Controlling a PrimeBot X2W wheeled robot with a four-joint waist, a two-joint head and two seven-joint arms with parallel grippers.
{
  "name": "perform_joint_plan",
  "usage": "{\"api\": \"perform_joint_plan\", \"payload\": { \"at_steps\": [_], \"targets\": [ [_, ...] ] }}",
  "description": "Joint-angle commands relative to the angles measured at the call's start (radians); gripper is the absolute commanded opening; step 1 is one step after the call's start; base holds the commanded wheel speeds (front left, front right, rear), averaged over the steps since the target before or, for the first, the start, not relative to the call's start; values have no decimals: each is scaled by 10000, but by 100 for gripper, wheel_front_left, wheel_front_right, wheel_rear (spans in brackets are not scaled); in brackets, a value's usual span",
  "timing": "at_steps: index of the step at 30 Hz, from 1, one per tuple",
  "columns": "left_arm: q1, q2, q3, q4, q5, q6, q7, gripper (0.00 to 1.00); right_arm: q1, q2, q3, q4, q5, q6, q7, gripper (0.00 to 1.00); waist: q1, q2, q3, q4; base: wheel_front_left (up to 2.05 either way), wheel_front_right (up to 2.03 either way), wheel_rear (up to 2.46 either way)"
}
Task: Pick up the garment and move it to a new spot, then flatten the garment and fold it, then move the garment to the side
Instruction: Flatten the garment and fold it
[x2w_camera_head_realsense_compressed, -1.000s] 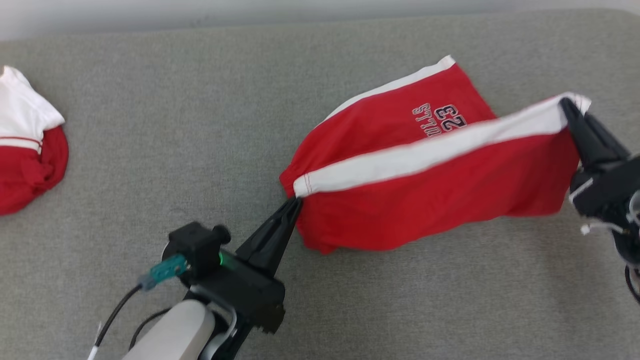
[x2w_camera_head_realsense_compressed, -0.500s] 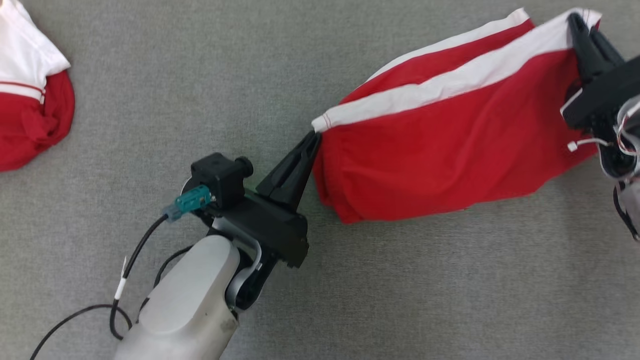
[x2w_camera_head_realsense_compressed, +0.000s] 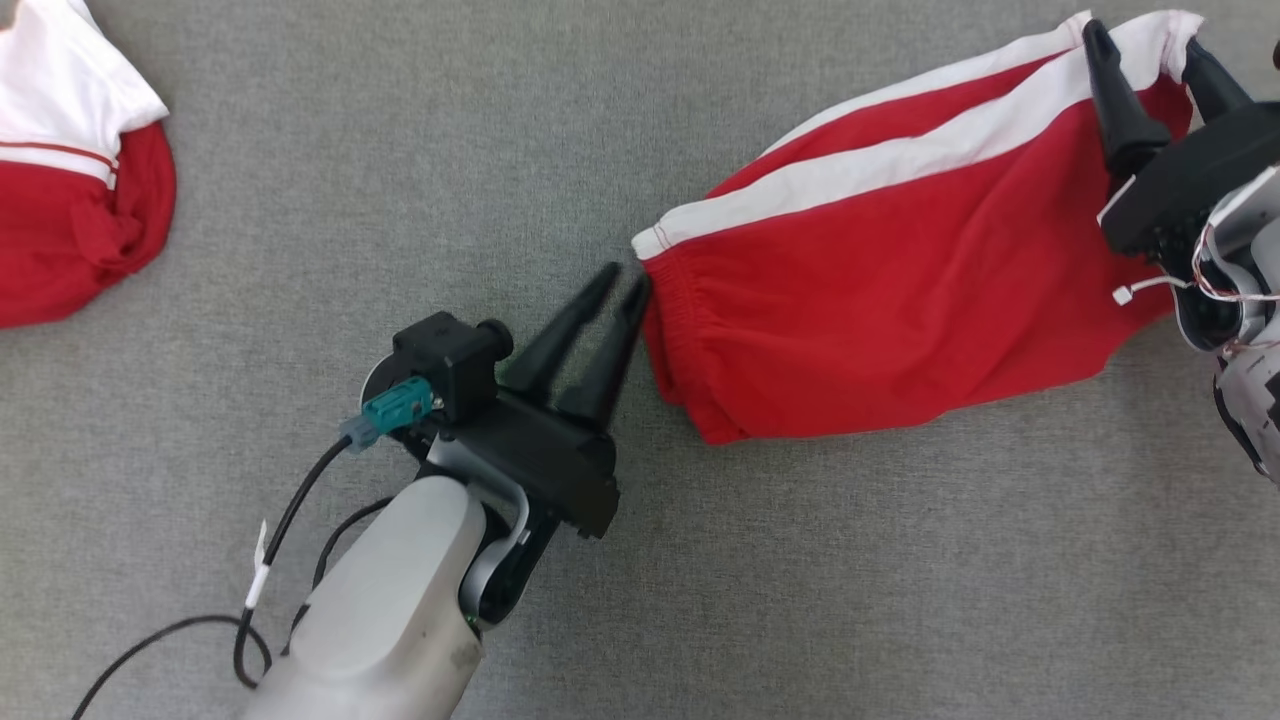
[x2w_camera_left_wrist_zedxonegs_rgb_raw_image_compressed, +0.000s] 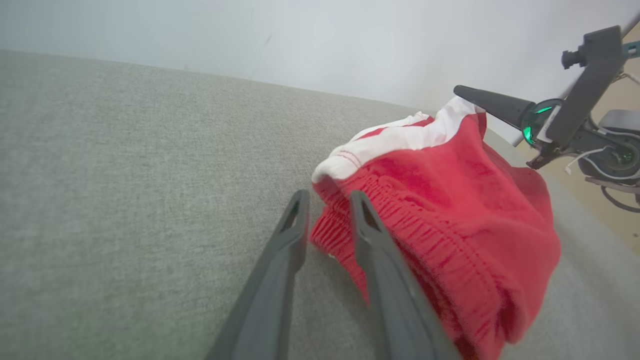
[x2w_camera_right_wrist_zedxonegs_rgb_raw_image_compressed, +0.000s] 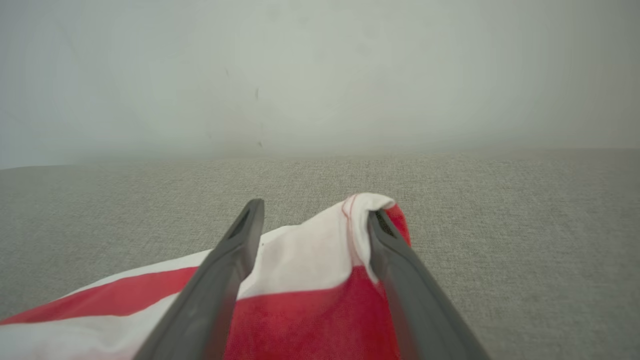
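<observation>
Across the grey counter the red garment, shorts with a white side stripe, lies doubled over lengthwise at the head view's upper right. It is well apart from a second red-and-white garment at the far left. The fold step looks to be at its release, with the shift to the side not yet done. That move would call for both claws to back clear, then take a fresh hold without spilling the layers. The pale left forearm reaches diagonally to the waistband end, where the left claw is released, jaws slightly parted. The right claw straddles the white hem corner, jaws wide, likewise released.
</observation>
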Motion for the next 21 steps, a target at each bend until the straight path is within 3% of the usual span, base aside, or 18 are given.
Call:
{"api": "perform_joint_plan", "payload": {
  "at_steps": [1, 8, 16, 21],
  "targets": [
    [327, -2, 152, -67, 219, 18, -7, 100, 197, -158, 199, -23, 169, -23, -147, 100, -1, -2, -288, -52, 0, 0, 0],
    [1219, 127, 954, -586, 808, 76, -7, 100, 886, -808, 858, -333, 672, -23, -405, 100, -1, -2, -909, -126, 0, 0, 0],
    [2868, 238, 3265, -2592, 2541, 914, -7, 100, 1658, -1167, 1423, -263, 1504, -23, -346, 100, -1, -2, -1152, -174, 0, 0, 0],
    [3803, -1, 4588, -3543, 3339, 984, -7, 100, 1669, -1082, 1671, 27, 1810, -23, -225, 100, -1, -2, -967, -50, 0, 0, 0]
  ]
}}
